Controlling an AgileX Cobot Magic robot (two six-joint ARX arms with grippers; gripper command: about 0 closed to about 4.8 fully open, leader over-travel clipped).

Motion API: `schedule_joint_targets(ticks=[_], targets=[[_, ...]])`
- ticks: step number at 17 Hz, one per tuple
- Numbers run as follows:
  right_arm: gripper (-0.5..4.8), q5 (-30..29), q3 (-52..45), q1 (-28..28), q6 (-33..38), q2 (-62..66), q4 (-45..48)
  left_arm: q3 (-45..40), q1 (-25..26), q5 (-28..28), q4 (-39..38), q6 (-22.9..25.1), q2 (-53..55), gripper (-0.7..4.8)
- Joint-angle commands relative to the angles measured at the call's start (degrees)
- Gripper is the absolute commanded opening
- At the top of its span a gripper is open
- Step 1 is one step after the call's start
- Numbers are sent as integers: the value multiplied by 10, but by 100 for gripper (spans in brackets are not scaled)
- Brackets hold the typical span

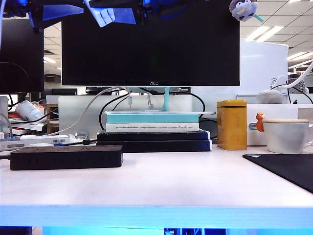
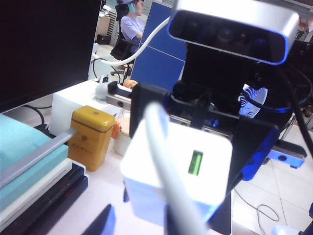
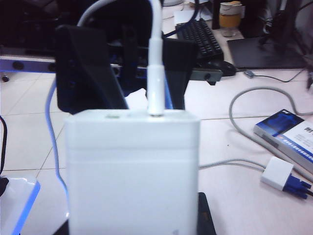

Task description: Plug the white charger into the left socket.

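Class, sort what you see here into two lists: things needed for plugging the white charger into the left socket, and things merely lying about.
Belongs to the job:
white charger, held between both grippers
power strip
left gripper
right gripper

Just lying about:
monitor
stacked books
yellow tin
cup
black mat

Left tool (image 3: 129, 73) and right tool (image 2: 203, 122) face to face, jaws part-closed.
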Motion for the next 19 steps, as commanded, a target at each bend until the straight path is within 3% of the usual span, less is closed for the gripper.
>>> schedule_joint_targets(ticks=[1,3,5,8,9,10,11,16,19], targets=[[126,-8,4,5,2,-4,4,3,-24,-6,21,-3,-3,142],[127,-7,4,10,1,-4,-5,3,-33,-8,24,-3,-3,142],[247,-7,4,11,1,-4,-14,3,-35,-10,24,-4,-3,142],[247,-7,4,11,1,-4,-16,3,-35,-10,24,-12,-3,142],[226,-7,4,11,1,-4,-16,3,-35,-10,24,-12,-3,142],[117,-2,4,11,-3,-4,-17,3,-35,-10,24,-12,-3,142],[81,1,4,11,-3,-4,-15,3,-35,-10,24,-12,-3,142],[84,7,4,10,-3,-4,-16,3,-35,-10,26,-12,-3,142],[84,48,4,10,-7,-3,-16,3,-35,-59,26,-4,-2,142]])
